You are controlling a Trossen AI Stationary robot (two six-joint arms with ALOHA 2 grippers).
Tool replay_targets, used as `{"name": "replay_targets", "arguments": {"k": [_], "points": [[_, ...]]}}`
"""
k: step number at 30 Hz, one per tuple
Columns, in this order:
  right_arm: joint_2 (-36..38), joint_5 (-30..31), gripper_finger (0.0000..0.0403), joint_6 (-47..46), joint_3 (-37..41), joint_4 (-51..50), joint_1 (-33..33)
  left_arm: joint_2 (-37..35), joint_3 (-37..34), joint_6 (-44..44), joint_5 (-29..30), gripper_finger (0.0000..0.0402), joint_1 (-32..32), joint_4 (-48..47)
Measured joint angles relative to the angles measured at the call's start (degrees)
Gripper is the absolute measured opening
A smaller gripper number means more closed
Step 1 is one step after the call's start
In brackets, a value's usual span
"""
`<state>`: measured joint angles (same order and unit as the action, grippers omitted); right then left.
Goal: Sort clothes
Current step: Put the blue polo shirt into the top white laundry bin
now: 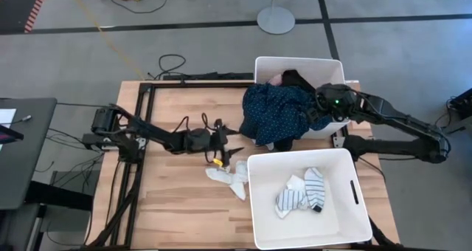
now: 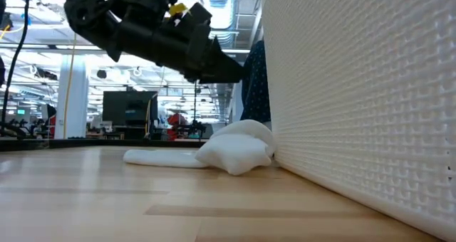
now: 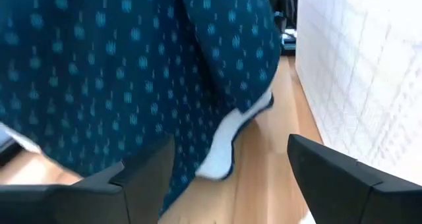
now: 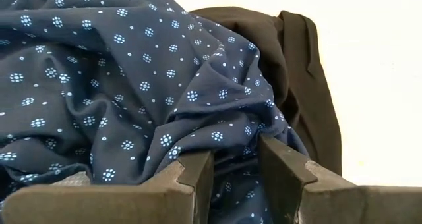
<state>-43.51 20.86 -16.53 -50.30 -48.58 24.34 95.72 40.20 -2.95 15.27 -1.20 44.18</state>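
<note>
A navy dotted garment (image 1: 274, 112) lies over the far white bin (image 1: 335, 65) and hangs over the bin's left wall down toward the table. My right gripper (image 1: 318, 109) is over that bin, shut on the garment (image 4: 132, 85). A black garment (image 4: 297, 72) lies in the bin beside it. My left gripper (image 1: 233, 150) is open and empty well above the table, facing the garment's hanging part (image 3: 132, 66). White socks (image 1: 227, 177) lie on the table, also shown in the low view (image 2: 231, 151). White and striped socks (image 1: 301, 192) lie in the near bin (image 1: 254, 207). My right gripper pinches a bunched fold of the navy dotted garment (image 4: 231, 135) between its two fingers (image 4: 191, 178). It comes from the table's right side. The garment spreads away from the fingers, slack, resting on the bin and draped over its left wall.
The near bin's wall (image 2: 356, 114) stands close to the right of the socks on the table. A yellow tag (image 1: 217, 162) sits by my left gripper. Bare wood (image 1: 177, 199) lies to the left of the socks.
</note>
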Motion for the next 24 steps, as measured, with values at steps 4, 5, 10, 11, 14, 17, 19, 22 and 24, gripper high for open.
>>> {"name": "replay_targets", "arguments": {"k": [4,5,10,11,14,17,19,22,24], "points": [[0.0,0.0,0.0134,-0.1,0.0,0.5,-0.2,2.4,1.8,0.7,1.6,0.0313,1.5,-0.1],[0.0,0.0,0.0134,-0.2,0.0,0.7,-0.5,3.6,2.6,0.9,1.5,0.0318,2.0,-0.2],[0.0,0.0,0.0134,-1.0,0.0,1.3,-2.1,10.9,6.9,5.4,3.7,0.0336,3.9,-0.1],[0.0,0.0,0.0134,-1.2,0.0,1.3,-2.4,12.1,7.4,6.1,4.9,0.0337,4.1,-0.2],[0.0,0.0,0.0134,-1.6,0.0,1.1,-3.5,15.0,9.5,6.0,5.7,0.0336,4.8,0.2],[0.0,0.0,0.0134,-1.6,0.0,1.0,-4.6,16.5,11.0,4.2,5.6,0.0316,4.7,0.3],[0.0,0.0,0.0134,-1.6,0.0,1.1,-5.1,16.8,11.6,2.7,5.4,0.0282,4.4,0.1],[0.0,0.0,0.0134,-1.6,0.0,1.1,-5.6,16.7,12.3,0.2,4.3,0.0195,4.0,0.3],[0.0,0.0,0.0134,-1.6,0.0,1.1,-6.0,16.6,12.5,-2.0,3.5,0.0119,3.6,0.0]]}}
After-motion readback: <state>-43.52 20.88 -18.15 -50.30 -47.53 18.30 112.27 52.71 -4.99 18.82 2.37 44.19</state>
